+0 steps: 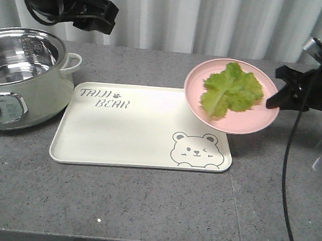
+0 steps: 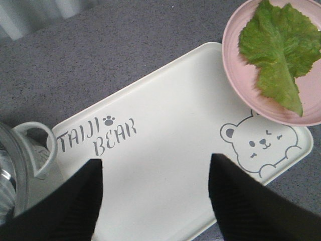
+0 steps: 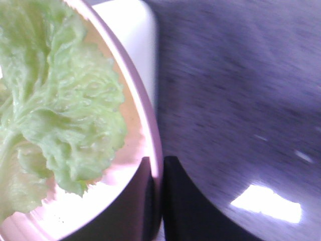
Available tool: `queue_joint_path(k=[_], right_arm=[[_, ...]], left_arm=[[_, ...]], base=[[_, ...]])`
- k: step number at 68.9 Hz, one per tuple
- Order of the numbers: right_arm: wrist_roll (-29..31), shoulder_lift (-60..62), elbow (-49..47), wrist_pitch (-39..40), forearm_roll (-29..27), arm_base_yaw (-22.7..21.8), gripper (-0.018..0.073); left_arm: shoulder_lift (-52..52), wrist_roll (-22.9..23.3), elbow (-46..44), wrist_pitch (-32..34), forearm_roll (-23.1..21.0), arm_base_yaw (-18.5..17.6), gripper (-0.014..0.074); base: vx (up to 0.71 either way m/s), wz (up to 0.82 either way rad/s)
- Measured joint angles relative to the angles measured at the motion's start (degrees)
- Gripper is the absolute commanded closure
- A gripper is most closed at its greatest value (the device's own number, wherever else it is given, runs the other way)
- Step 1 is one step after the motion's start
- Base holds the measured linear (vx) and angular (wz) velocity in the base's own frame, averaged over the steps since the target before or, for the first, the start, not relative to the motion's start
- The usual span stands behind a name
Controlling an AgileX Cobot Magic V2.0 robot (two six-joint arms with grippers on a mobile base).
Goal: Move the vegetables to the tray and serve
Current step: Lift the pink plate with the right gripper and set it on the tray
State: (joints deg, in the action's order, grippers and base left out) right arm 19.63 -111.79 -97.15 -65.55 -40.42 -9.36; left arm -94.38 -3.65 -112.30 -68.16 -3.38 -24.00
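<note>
Right wrist-mounted view: my right claw (image 3: 159,201) clamps the round pink plastic plate (image 3: 150,125) by its rim | ruffled light green lettuce leaf (image 3: 60,110) lies on it, over the cream rectangular bear-print tray (image 1: 137,135) corner | left claw (image 2: 155,196) spread, empty | leaf judged light, limp, tearable: pinch near its rib

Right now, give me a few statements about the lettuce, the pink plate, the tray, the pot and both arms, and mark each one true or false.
1. The light green ruffled lettuce leaf lies on the round pink plate. True.
2. The plate rests flat on the large cream-white rectangular plastic tray. False: the right arm's jaws clamp its rim and hold it tilted over the tray's far right corner.
3. The tray has lettuce on it. False: it is bare.
4. The left arm's jaws are open with nothing between them. True.
5. The pale green pot with a steel bowl stands at the tray's bear-face end. False: it is beside the lettering end.
</note>
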Motion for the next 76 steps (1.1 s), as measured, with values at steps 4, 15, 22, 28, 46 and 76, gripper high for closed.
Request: queue_joint_path(k=[4, 15, 22, 28, 46, 76], right_arm=[[-0.6, 0.0, -1.5, 1.1, -0.2, 3.0, 0.0563], [-2.6, -1.6, -5.5, 2.6, -0.7, 10.2, 0.0563], [-4.2, -4.3, -7.8, 3.1, -0.7, 14.1, 0.0563], [-4.9, -7.4, -9.3, 3.8, -0.7, 16.7, 0.0563], [-7.7, -14.0, -12.4, 5.5, 1.6, 21.2, 0.0561], [-4.0, -16.2, -12.6, 4.8, 2.4, 21.6, 0.0337]], left_arm=[[0.0, 0.2, 0.0, -0.5, 0.5, 0.0, 0.0147], [0.0, 0.5, 0.0, -2.5, 0.9, 0.0, 0.0158], [0.0, 0.5, 0.0, -3.6, 0.9, 0.0, 0.0178], [0.0, 0.5, 0.0, -4.1, 0.9, 0.0, 0.0197], [0.0, 0.5, 0.0, -4.5, 1.0, 0.0, 0.0232], [0.0, 0.5, 0.0, -4.5, 2.3, 0.0, 0.0232]], base=[[0.00, 0.00], [0.00, 0.00], [0.00, 0.00], [0.00, 0.00], [0.00, 0.00], [0.00, 0.00]])
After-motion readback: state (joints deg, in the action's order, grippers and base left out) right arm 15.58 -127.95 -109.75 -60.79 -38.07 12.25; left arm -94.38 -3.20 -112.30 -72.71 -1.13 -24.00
